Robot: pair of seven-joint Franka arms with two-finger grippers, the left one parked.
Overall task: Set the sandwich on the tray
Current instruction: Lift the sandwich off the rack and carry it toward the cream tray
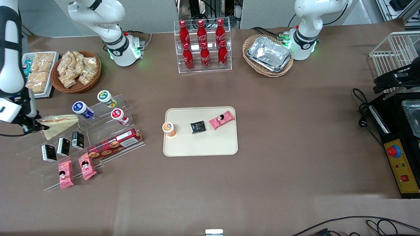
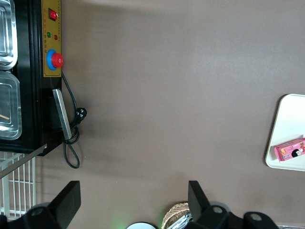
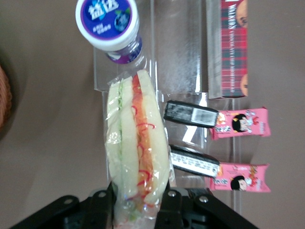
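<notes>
Gripper (image 1: 32, 126) of the right arm, seen from the front, clamps the wrapped sandwich (image 1: 59, 124) above the clear display steps (image 1: 108, 134) at the working arm's end of the table, well apart from the cream tray (image 1: 200, 147). At the wrist, black fingers (image 3: 169, 202) pinch the sandwich (image 3: 138, 148) beside a blue-lidded cup (image 3: 108, 21).

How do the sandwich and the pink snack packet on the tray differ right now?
The sandwich is a pale triangular wedge in clear wrap; the pink snack packet is a small opaque oblong with a cartoon face. The sandwich is clamped in the gripper above the acrylic display steps, toward the working arm's end of the table; the packet lies flat on the tray. The sandwich looks clearly larger. Both are wrapped snacks.
</notes>
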